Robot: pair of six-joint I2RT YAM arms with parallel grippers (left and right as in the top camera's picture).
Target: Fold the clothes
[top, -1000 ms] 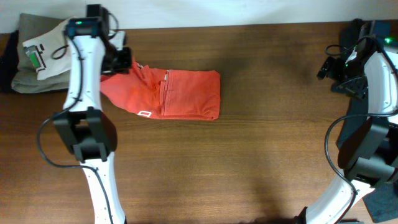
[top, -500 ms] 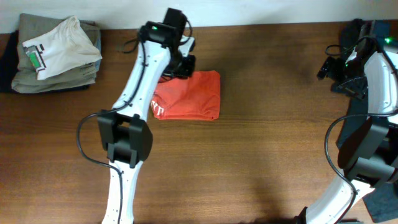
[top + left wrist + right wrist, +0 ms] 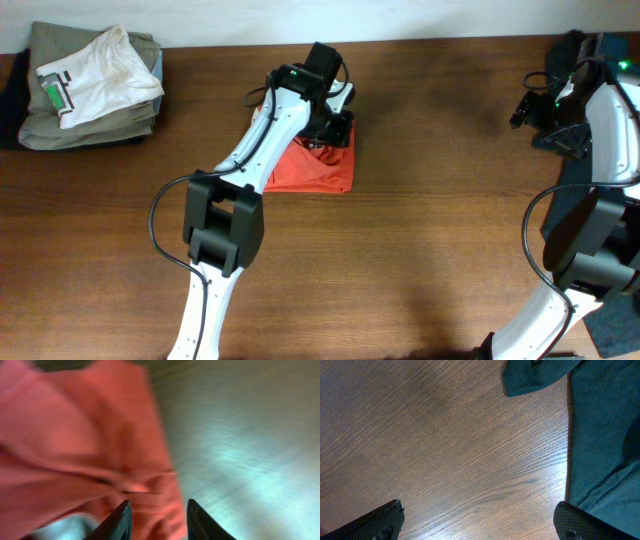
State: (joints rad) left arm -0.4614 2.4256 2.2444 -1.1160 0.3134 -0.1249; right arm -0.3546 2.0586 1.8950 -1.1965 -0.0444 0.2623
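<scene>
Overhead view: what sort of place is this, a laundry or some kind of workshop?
Probably a robotics lab or test bench for laundry folding: two white robot arms at a plain wooden table, one over a red-orange T-shirt, and a pile of folded clothes in the corner.

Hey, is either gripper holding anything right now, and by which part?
The right gripper is open and holds nothing. The left gripper sits at the red shirt's edge, but blur hides whether it grips.
</scene>
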